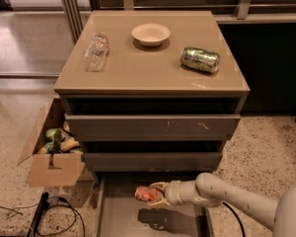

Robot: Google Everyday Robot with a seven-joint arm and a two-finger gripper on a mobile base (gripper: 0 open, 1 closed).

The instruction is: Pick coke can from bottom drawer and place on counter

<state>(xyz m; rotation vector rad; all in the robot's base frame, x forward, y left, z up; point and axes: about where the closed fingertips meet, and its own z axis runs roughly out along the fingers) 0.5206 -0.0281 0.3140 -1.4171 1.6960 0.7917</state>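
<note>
The coke can (146, 194), small and red, lies sideways between the fingers of my gripper (155, 194). The gripper is shut on it and holds it above the floor of the pulled-out bottom drawer (119, 220), casting a shadow on the tray below. My white arm reaches in from the lower right. The counter (148, 68) is the tan glossy top of the grey cabinet, well above the gripper.
On the counter lie a green can (200, 59) at the right, a white bowl (151, 34) at the back and a clear plastic bottle (97, 51) at the left. An open cardboard box (53, 154) of items stands left of the cabinet. Black cables (49, 216) lie on the floor.
</note>
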